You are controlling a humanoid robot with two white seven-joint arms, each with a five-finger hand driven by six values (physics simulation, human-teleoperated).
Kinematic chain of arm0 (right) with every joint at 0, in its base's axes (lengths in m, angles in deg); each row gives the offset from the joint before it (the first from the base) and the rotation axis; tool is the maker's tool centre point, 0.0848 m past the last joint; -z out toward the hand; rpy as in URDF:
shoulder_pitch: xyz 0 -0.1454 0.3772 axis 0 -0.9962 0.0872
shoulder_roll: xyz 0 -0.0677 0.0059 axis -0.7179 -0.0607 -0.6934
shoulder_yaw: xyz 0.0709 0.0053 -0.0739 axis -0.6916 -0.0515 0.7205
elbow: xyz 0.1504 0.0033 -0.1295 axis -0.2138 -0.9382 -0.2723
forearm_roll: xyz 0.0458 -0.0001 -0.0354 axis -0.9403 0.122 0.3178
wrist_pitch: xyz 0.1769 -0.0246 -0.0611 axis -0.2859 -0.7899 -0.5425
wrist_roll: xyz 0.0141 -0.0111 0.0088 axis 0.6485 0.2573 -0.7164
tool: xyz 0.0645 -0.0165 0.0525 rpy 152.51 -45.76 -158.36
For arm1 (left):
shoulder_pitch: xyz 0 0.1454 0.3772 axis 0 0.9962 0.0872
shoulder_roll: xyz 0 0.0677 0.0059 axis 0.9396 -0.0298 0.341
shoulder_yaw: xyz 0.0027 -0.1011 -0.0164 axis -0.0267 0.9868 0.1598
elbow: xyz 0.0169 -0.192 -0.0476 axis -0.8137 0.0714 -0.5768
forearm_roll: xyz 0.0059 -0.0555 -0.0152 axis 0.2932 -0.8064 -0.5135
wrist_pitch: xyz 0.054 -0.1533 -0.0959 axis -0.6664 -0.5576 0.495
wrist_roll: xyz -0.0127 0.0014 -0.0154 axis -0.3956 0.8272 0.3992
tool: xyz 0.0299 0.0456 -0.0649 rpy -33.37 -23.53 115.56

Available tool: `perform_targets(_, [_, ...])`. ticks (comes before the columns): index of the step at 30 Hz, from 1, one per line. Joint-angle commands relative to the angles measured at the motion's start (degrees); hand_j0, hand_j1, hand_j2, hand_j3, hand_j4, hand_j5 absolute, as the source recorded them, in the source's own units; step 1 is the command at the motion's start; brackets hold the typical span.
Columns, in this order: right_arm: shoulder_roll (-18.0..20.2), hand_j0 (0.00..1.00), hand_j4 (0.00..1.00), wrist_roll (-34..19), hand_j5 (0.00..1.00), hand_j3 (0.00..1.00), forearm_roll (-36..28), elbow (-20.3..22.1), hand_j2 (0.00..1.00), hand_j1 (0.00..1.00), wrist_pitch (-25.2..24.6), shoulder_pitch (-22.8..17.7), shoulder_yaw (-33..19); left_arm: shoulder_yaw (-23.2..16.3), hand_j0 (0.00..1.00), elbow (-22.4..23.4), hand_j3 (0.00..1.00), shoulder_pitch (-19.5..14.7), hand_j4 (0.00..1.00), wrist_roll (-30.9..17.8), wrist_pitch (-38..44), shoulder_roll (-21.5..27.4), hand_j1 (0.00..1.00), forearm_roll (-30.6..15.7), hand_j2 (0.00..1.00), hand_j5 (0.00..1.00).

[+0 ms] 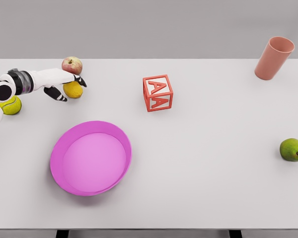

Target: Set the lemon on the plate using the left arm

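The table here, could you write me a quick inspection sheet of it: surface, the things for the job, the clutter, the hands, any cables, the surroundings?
Surface: white table, no spills seen.
Job's things: lemon at far left, just in front of the apple; pink plate at front left, nothing on it.
Clutter: apple, tennis ball partly under the arm, red letter block, pink cup at far right and upright, pear at the right edge.
Hands: left hand at the lemon, dark fingertips either side of it; whether it grips firmly is unclear. Right hand not in view.
Cables: nothing seen.
Surroundings: plain grey backdrop.
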Motion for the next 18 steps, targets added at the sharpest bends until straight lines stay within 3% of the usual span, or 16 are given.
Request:
perform_targets(1, [-0.01,1.00,1.00,-0.01,1.00,1.00,0.01,0.06,1.00,1.00,0.00,0.00,0.01,0.03,0.73,0.03,0.73,0.00,0.73,0.02,0.15,0.10,0.73,-0.28,0.73,0.73])
perform_targets(7, [-0.01,1.00,1.00,-0.01,1.00,1.00,0.01,-0.03,1.00,1.00,0.00,0.00,0.01,0.03,0.73,0.20,0.73,0.00,0.73,0.02,0.15,0.10,0.73,-0.28,0.73,0.73])
perform_targets(10, [-0.01,1.00,1.00,-0.01,1.00,1.00,0.01,-0.03,1.00,1.00,0.00,0.00,0.01,0.03,0.66,0.20,0.66,0.00,0.66,0.02,0.15,0.10,0.66,-0.28,0.66,0.66])
perform_targets(18, [-0.01,1.00,1.00,-0.01,1.00,1.00,0.01,-0.03,1.00,1.00,0.00,0.00,0.01,0.03,0.61,0.20,0.61,0.00,0.61,0.02,0.15,0.10,0.61,-0.28,0.61,0.61])
